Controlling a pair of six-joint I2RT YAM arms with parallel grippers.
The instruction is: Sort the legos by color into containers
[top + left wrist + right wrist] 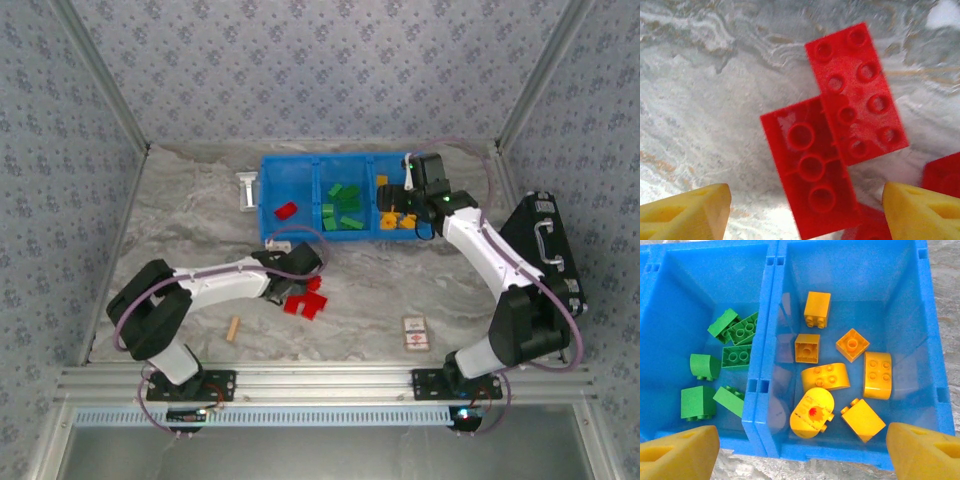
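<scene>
Several red legos [305,300] lie in a small pile on the marble table. My left gripper [296,280] hovers right over them, open. In the left wrist view an upside-down red brick [812,170] lies between the yellow fingertips [685,212], overlapped by a studs-up red brick [857,90]; nothing is gripped by the left gripper [805,217]. The blue bin [268,200] holds one red brick [286,210] on the left, green bricks [345,210] in the middle and yellow bricks [395,218] on the right. My right gripper [408,192] hangs open and empty over the yellow compartment [845,375], beside the green bricks [725,365].
A black hard case [545,250] lies at the right beside the right arm. A tan wooden stick [233,328] and a small red-and-white card [416,333] rest near the front edge. A small grey object [247,190] stands left of the bin.
</scene>
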